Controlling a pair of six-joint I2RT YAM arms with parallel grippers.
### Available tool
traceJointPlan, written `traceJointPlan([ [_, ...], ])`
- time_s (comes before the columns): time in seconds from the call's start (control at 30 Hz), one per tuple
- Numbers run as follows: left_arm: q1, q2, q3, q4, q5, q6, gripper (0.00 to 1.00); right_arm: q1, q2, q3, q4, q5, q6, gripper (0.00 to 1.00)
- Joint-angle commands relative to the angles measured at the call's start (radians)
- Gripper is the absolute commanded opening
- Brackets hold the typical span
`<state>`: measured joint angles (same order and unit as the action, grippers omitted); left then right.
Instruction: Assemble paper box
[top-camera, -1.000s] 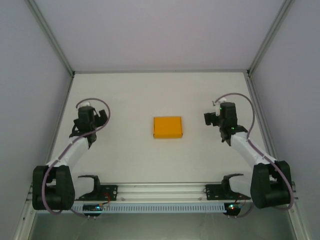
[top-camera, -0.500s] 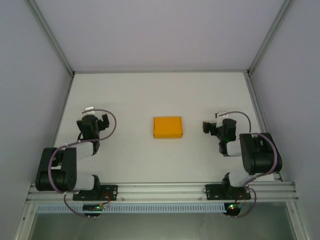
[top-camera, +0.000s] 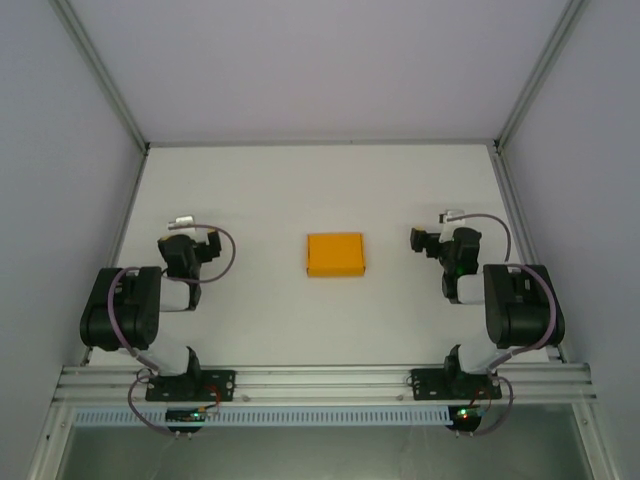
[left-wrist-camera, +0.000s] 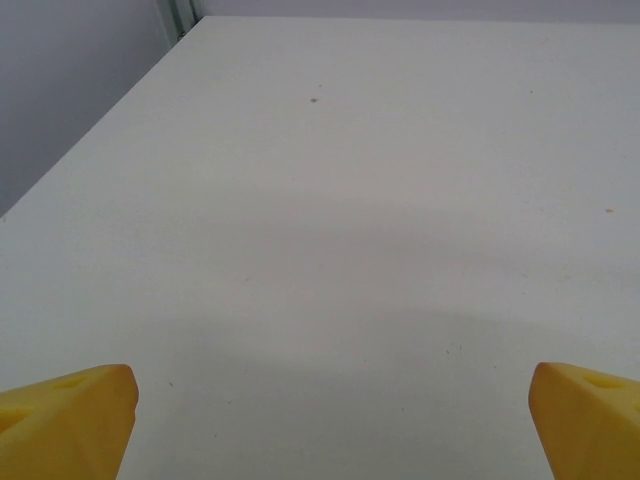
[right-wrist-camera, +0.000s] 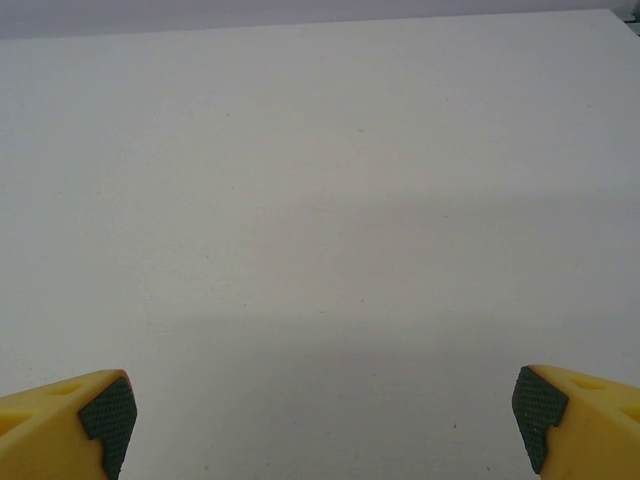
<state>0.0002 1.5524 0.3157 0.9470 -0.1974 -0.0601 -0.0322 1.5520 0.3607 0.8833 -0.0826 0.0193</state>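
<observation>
At the bottom edge of each wrist view the yellow plastic fingers (left-wrist-camera: 70, 420) are cut off by the frame, so that just their wedge-shaped tips show in the corners. The left gripper (left-wrist-camera: 330, 415) has its jaws spread wide over bare table. The right gripper (right-wrist-camera: 325, 410) is likewise released, and dark cross-hatched rubber pads (right-wrist-camera: 105, 415) line its tips.

From above, both black arms are folded compactly and hide much of their own wrists. Looped purplish cables (top-camera: 228, 255) cross them.

The table (top-camera: 300, 190) is a matte white board with a few faint specks. It is enclosed by pale grey-lilac walls (top-camera: 320, 60) and framed at the corners by aluminium posts (top-camera: 100, 75). A ribbed aluminium rail (top-camera: 320, 380) runs along the near edge and carries the arm bases.

The paper box (top-camera: 336, 255) lies flat at the middle of the table, between the two grippers and well apart from both. It is an orange-yellow card rectangle, plain and smooth. Its depth and the state of its flaps cannot be made out from this height.
</observation>
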Motion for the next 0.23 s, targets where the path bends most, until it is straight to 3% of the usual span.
traceJointPlan([
  [0.0,0.006,-0.013,0.023,0.036,0.014,0.01,0.99,0.002,0.0,0.01,0.001,0.006,0.017,0.99],
  [0.2,0.005,-0.014,0.024,0.036,0.013,0.011,1.0,0.001,0.0,0.011,0.0,0.006,0.016,0.99],
])
